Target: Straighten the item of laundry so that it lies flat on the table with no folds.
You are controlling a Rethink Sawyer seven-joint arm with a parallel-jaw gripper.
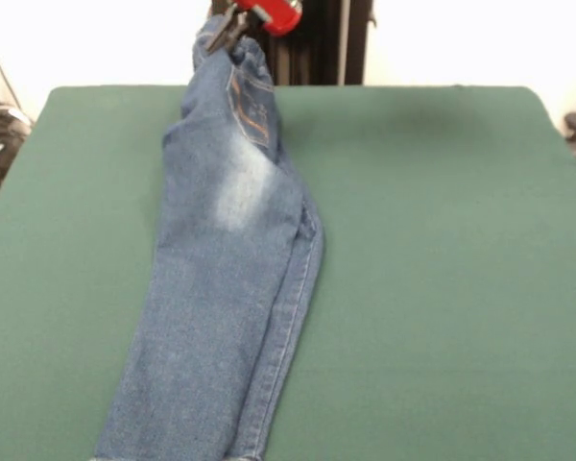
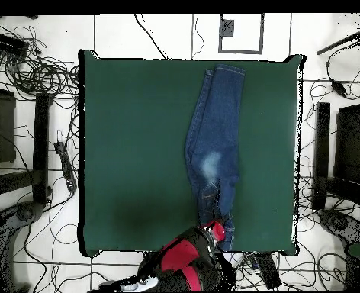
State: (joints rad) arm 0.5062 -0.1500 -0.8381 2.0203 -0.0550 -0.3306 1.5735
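Item: child's blue denim jeans (image 1: pixel 226 288), folded lengthwise, one leg stacked over the other, stretched in a long strip across the green tabletop (image 1: pixel 442 269). Waistband end raised off the surface at the robot's side; hems near the opposite edge. Faded whitish patch and orange-stitched pocket facing up on the top layer.

Pincer (image 1: pixel 232 36): clenched on the gathered elastic waistband, holding that end lifted; red wrist housing just above. Seen from overhead as well (image 2: pixel 213 229), at the tabletop's edge.

Handling, by judgement: soft, limp cloth, light but heavier than thin fabric; thick seams and waistband likely stiffer, a firmer place to grip. Dragging over the felt-like top probably grippy, so the layers may catch instead of sliding.

Hold points, by judgement: waistband corner for pulling taut; upper leg's hem or outer seam for peeling it sideways off the lower leg.

Condition: not flat; legs overlapped, waistband bunched.
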